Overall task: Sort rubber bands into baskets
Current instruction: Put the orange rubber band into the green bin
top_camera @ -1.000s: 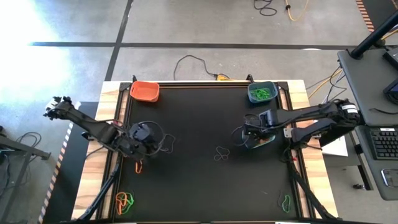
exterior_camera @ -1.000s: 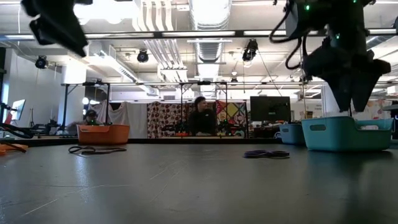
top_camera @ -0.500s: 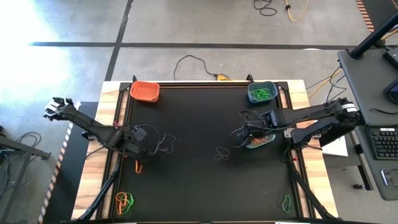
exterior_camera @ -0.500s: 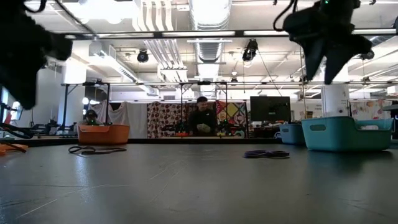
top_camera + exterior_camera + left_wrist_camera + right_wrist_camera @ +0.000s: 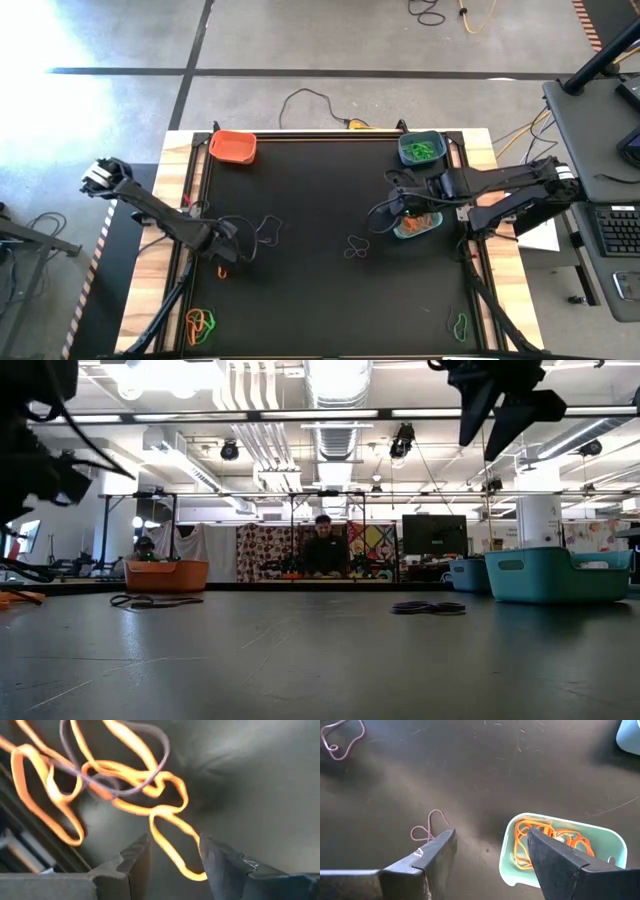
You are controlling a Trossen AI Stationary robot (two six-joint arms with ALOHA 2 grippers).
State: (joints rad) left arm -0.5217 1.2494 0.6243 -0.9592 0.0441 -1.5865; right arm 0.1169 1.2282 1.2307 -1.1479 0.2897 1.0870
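Black tabletop (image 5: 320,290) | left gripper (image 5: 172,860) low at left edge, fingers apart around orange rubber band (image 5: 170,840) | right gripper (image 5: 490,855) raised, spread, empty, above teal basket (image 5: 615,840) holding orange bands

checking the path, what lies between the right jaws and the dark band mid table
Bare black mat; in the high view nothing lies between the right gripper and the dark rubber band.
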